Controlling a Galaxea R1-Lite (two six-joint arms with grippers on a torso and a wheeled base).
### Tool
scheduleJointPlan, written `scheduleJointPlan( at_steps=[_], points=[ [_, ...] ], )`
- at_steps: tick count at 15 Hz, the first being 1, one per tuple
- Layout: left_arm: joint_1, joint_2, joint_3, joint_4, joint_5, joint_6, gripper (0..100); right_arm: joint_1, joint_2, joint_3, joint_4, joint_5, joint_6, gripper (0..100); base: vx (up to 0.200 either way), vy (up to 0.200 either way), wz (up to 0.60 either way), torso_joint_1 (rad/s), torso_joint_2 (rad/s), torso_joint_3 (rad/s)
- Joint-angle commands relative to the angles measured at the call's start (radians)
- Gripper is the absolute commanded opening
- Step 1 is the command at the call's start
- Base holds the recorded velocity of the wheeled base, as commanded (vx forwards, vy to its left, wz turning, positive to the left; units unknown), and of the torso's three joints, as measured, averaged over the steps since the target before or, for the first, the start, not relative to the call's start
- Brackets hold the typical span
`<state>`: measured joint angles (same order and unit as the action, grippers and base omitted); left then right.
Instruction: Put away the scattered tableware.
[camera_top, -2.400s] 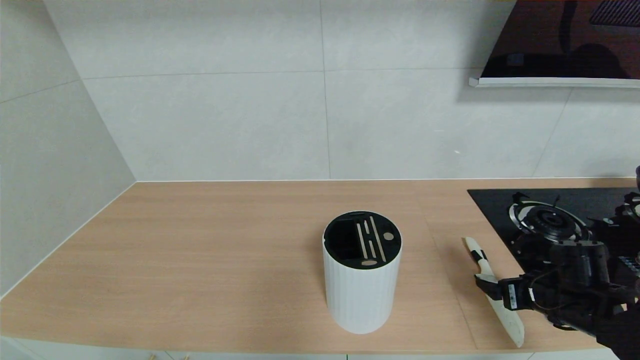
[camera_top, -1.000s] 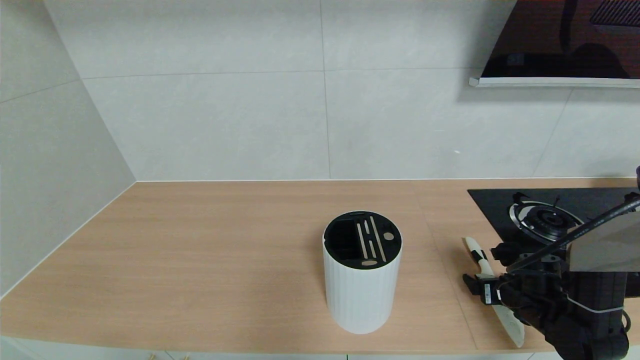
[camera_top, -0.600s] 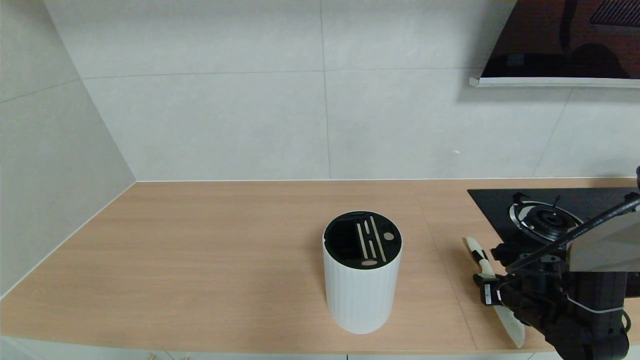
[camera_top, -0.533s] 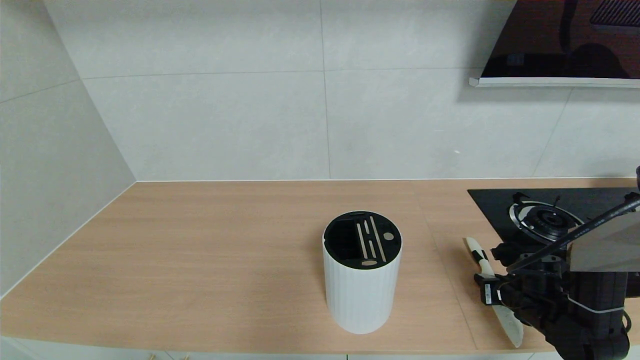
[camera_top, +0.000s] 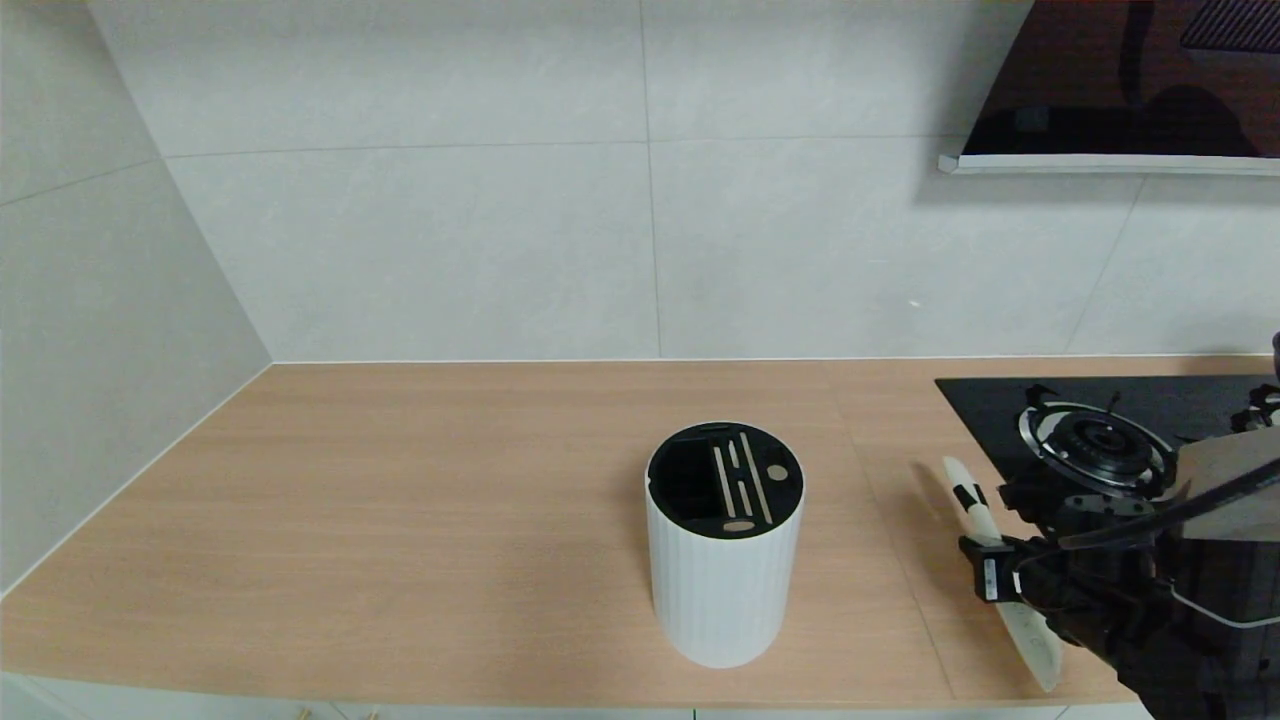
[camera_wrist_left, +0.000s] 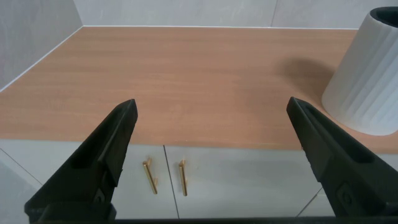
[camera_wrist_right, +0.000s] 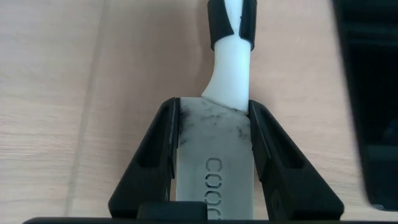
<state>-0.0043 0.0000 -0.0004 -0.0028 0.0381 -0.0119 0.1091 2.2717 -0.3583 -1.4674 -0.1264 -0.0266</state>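
Gripping the blade of a white knife (camera_top: 1030, 635) with a cream handle ringed by a black band, my right claw (camera_top: 990, 578) sits low over the right end of the pale wooden tabletop (camera_top: 450, 520). On the right wrist feed, its two black fingers (camera_wrist_right: 163, 149) press against either flat edge of the smudged blade (camera_wrist_right: 214, 155), closed on it just behind the point where it narrows toward the handle. The knife runs lengthwise away from me, handle toward the wall and tip toward the front edge, just beside the black gas hob (camera_top: 1000, 400). I cannot tell whether it is resting on the wood or held just off it.

To the knife's left, well apart from it, a white ribbed cylindrical holder (camera_top: 723, 580) stands upright near the front of the tabletop. Its black top has one large opening and several narrow slots.

My left claw (camera_wrist_left: 210, 106) hangs in front of the tabletop edge with its fingers spread wide and nothing between them. The holder (camera_wrist_left: 367, 81) is off to one side of it, and two brass cabinet handles (camera_wrist_left: 151, 177) show below the edge.
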Motion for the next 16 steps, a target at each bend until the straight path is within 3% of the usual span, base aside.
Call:
scheduleJointPlan(
  at_steps=[1,5,8,10,12,14,16],
  points=[
    [0.000,0.002,0.000,-0.002,0.000,0.000,100,0.000,-0.130,0.038,0.001,0.002,-0.018,0,0.000,0.000,0.00,0.000,0.00,0.000],
    [0.000,0.000,0.000,-0.014,0.019,-0.006,100,0.030,-0.242,0.076,0.001,0.002,-0.021,0,0.000,0.000,0.00,0.000,0.00,0.000],
    [0.000,0.002,-0.009,-0.181,0.017,-0.043,100,0.041,-0.331,0.075,0.010,-0.004,-0.021,0,0.000,0.000,0.00,0.000,0.00,0.000],
    [-0.010,0.091,-0.128,-0.080,-0.107,-0.017,100,0.052,-0.422,-0.001,0.124,-0.018,-0.030,0,0.000,0.000,0.00,0.000,0.00,0.000],
    [-0.019,0.227,-0.260,-0.006,-0.234,-0.016,100,0.053,-0.523,-0.125,0.334,-0.041,-0.035,0,0.000,0.000,0.00,0.000,0.00,0.000],
    [-0.023,0.426,-0.374,0.017,-0.366,-0.002,100,0.092,-0.589,-0.266,0.546,-0.038,-0.033,0,0.000,0.000,0.00,0.000,0.00,0.000],
    [-0.028,0.650,-0.463,0.012,-0.446,0.044,100,0.155,-0.609,-0.372,0.659,-0.038,-0.027,0,0.000,0.000,0.00,0.000,0.00,0.000]
  ],
)
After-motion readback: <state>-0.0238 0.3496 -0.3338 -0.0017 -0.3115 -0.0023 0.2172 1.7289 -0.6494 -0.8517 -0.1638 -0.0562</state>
